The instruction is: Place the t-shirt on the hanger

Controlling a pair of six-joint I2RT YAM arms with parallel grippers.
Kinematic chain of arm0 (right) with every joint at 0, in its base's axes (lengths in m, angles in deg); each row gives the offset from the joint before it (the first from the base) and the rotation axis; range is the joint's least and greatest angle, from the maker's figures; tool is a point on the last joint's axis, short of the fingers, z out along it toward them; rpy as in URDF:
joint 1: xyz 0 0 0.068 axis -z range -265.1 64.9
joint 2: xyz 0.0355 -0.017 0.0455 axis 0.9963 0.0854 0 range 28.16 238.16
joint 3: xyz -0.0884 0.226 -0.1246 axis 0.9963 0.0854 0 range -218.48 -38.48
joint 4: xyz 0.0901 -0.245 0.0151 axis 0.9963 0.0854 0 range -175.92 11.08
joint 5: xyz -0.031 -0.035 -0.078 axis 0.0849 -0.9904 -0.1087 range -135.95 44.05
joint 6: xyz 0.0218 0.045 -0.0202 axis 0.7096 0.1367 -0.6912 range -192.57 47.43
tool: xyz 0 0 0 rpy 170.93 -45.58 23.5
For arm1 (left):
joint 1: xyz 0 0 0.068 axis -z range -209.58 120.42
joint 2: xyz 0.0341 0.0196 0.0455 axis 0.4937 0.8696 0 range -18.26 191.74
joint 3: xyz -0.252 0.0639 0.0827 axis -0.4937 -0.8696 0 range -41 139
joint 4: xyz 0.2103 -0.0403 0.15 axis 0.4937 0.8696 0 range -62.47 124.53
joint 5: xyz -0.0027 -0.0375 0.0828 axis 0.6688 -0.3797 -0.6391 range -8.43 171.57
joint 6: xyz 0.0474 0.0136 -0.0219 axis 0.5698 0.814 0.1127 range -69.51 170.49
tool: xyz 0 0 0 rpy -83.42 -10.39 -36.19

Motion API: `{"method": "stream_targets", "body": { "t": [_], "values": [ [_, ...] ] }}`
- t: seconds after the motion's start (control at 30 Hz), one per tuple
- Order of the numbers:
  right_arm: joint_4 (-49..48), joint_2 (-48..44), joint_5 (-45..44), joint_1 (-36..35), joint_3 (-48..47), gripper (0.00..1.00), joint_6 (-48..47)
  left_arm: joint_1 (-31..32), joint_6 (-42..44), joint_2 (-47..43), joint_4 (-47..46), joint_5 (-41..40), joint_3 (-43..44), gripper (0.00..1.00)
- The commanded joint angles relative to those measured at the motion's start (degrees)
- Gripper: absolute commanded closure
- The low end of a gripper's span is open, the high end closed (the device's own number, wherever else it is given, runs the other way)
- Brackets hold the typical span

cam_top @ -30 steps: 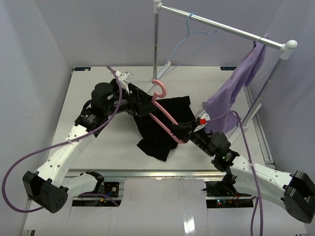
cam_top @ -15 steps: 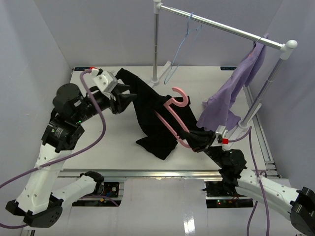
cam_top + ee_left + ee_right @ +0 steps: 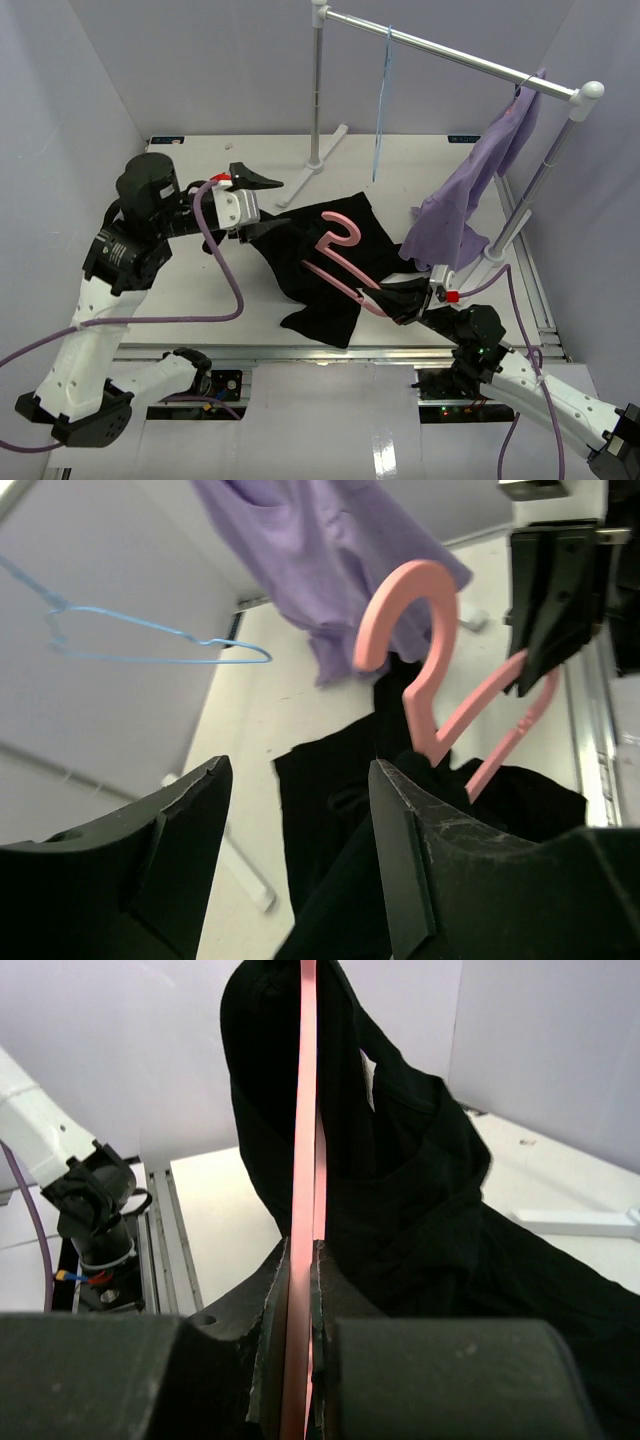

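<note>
The black t-shirt drapes over the pink hanger and trails down onto the white table. My right gripper is shut on the hanger's lower arm and holds it tilted, hook pointing up and to the far side. In the right wrist view the pink bar runs up from between the closed jaws with the shirt hung round it. My left gripper stands partly open at the shirt's left upper edge. In the left wrist view black cloth lies beyond the gap, beside the hanger's hook.
A clothes rail stands at the back on two poles. A thin light-blue wire hanger hangs from it. A lavender garment hangs at its right end, down to the table near my right arm. Grey walls close in on both sides.
My left gripper has partly closed and risen; the shirt's upper edge has dropped from high at the left. My right gripper has shifted the hanger toward the table's near edge. The blue hanger has swung.
</note>
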Motion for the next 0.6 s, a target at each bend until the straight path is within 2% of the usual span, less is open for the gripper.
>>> {"method": "stream_targets", "body": {
  "t": [0.0,0.03,0.1,0.27,0.37,0.57],
  "values": [
    [-1.60,0.80,1.63,-0.01,-4.61,0.92,-0.90,0.09,10.91,5.43,19.93,11.16,6.93,0.31],
    [-1.20,0.83,1.65,0.03,-4.68,0.92,-1.10,0.09,12.30,6.31,23.51,10.64,7.63,0.31],
    [-0.78,0.55,2.07,0.03,-4.69,0.92,-1.31,0.16,12.26,5.15,24.54,9.32,5.16,0.29],
    [-0.16,0.57,4.27,-0.05,-5.56,0.92,-1.36,0.53,10.93,1.36,24.51,4.30,-0.88,0.30],
    [0.46,-0.52,4.69,-0.06,-5.61,0.92,-1.49,0.93,10.62,0.29,24.60,4.30,-2.88,0.32],
    [1.69,-2.35,5.82,-0.03,-5.98,0.92,-2.24,2.82,8.12,3.46,26.01,2.76,-2.80,0.30]
  ]
}}
